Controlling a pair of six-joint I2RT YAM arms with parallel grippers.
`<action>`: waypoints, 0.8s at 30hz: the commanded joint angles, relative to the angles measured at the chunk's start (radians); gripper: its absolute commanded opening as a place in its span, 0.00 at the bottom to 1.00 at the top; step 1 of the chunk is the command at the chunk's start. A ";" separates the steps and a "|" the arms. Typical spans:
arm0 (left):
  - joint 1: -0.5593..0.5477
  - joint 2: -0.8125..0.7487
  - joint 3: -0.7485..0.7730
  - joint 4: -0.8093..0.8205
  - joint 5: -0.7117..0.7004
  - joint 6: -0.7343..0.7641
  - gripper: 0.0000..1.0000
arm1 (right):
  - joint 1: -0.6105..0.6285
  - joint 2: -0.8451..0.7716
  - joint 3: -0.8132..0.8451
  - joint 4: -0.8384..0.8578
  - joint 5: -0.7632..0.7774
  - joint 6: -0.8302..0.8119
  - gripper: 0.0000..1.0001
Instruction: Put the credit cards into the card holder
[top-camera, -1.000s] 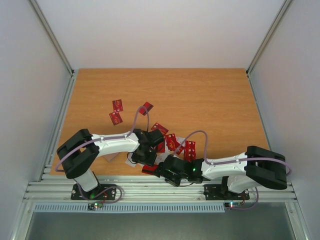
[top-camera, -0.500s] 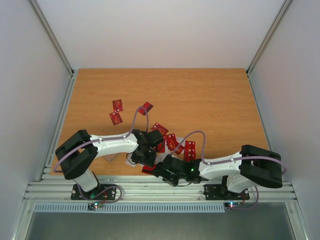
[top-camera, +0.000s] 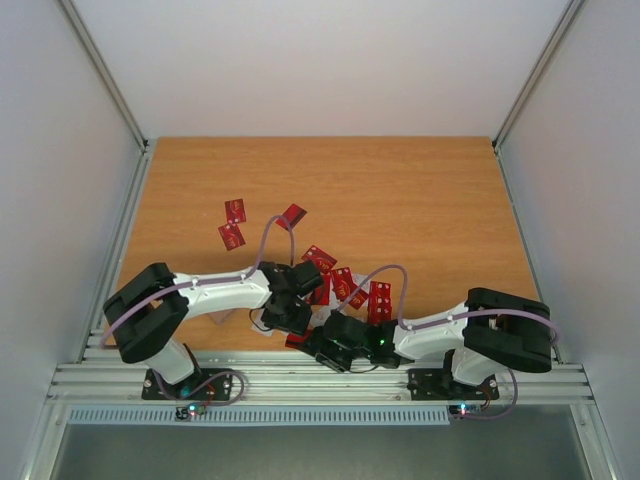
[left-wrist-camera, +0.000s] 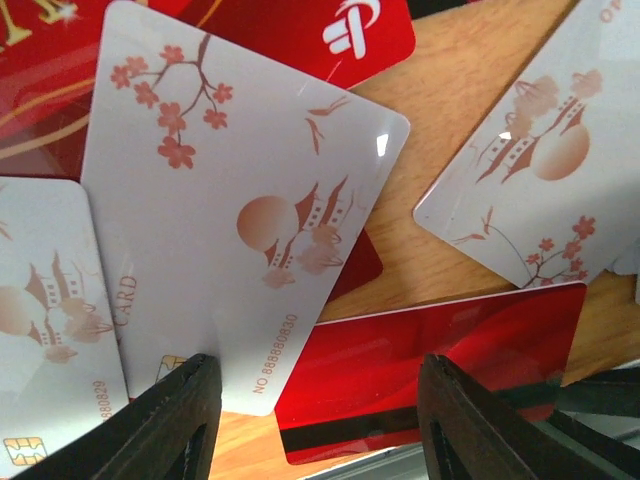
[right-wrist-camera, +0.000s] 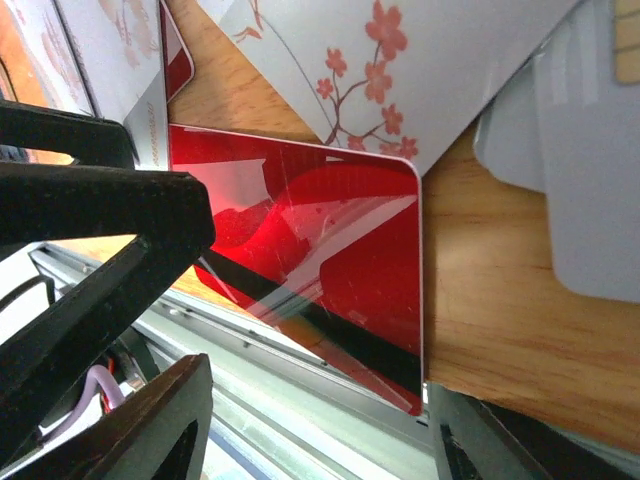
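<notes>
Right fingers (right-wrist-camera: 160, 430) shifted left, wide over a glossy red credit card (right-wrist-camera: 330, 260) with black stripe, left fingers (left-wrist-camera: 180, 420) wide too.

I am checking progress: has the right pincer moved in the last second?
Yes. The right pincer has shifted left along the near side, farther from its fixed base.

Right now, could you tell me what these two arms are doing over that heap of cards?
The left claw and the right claw, both open and empty, hover low over the credit cards heaped at the near edge of the table, flanking the same red striped card. Stray cards lie farther out.
</notes>
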 joint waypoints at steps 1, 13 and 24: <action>-0.011 0.036 -0.071 0.037 0.083 -0.013 0.56 | -0.007 0.017 0.013 -0.033 -0.006 -0.019 0.58; -0.017 0.049 -0.067 0.038 0.088 -0.001 0.55 | -0.018 -0.026 0.023 -0.076 -0.005 -0.045 0.41; -0.017 0.060 -0.043 0.024 0.077 0.015 0.55 | -0.021 -0.077 0.106 -0.237 -0.006 -0.120 0.30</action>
